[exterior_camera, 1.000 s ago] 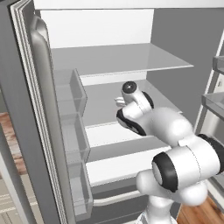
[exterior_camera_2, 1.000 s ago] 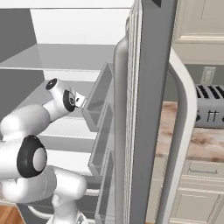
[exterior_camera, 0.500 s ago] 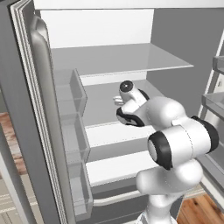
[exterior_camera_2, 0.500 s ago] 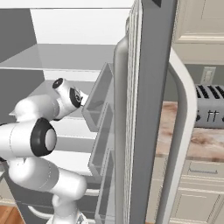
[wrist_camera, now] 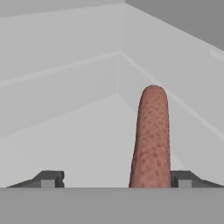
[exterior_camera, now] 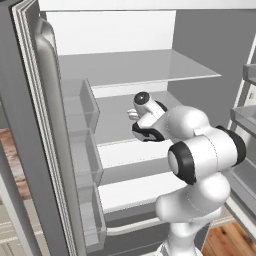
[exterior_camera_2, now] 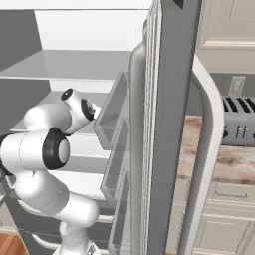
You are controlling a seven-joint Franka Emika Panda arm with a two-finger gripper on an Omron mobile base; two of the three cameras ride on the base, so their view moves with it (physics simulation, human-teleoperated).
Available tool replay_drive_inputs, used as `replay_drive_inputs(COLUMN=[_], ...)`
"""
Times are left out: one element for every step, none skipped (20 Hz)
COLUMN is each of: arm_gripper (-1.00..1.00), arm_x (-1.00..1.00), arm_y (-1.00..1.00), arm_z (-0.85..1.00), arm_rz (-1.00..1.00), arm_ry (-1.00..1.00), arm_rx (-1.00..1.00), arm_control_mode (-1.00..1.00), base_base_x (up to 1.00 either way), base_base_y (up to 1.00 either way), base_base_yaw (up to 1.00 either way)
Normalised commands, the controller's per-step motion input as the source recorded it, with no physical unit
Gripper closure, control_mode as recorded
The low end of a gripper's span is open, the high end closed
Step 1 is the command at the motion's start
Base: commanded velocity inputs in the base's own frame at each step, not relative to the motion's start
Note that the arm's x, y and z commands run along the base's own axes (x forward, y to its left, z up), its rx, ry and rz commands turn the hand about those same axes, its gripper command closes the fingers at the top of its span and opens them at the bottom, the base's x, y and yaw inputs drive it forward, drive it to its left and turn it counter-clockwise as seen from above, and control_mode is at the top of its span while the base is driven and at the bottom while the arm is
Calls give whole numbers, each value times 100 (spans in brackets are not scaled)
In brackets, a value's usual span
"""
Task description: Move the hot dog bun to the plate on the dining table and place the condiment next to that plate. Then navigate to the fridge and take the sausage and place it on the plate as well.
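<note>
Your fridge (exterior_camera: 45,150) stands open, and the sausage (wrist_camera: 151,138) lies on a pale inner shelf (wrist_camera: 78,140), its long axis pointing toward the back corner. Your end effector (wrist_camera: 116,178) straddles it, fingers apart, the right tip beside the sausage.

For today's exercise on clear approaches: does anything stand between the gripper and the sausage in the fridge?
Nothing visible does. In the hand view the sausage lies on the bare shelf between the open gripper's fingertips, close to one fingertip.
</note>
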Motion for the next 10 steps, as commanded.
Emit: replay_drive_inputs(arm_gripper=[-100, -100, 100, 100, 100, 100, 100, 100, 100, 100], arm_x=[0, 0, 0, 0, 0, 0, 0, 0, 0, 0], arm_y=[0, 0, 0, 0, 0, 0, 0, 0, 0, 0], arm_z=[-43, -44, -50, -53, -50, -49, -44, -46, -47, -46], arm_rz=[0, 0, 0, 0, 0, 0, 0, 0, 0, 0], arm_ry=[0, 0, 0, 0, 0, 0, 0, 0, -1, -5], arm_rx=[0, 0, 0, 0, 0, 0, 0, 0, 0, 0], arm_control_mode=[-100, -100, -100, -100, -100, -100, -100, -100, -100, -100], base_base_x=[0, 0, 0, 0, 0, 0, 0, 0, 0, 0], base_base_y=[0, 0, 0, 0, 0, 0, 0, 0, 0, 0], base_base_yaw=[0, 0, 0, 0, 0, 0, 0, 0, 0, 0])
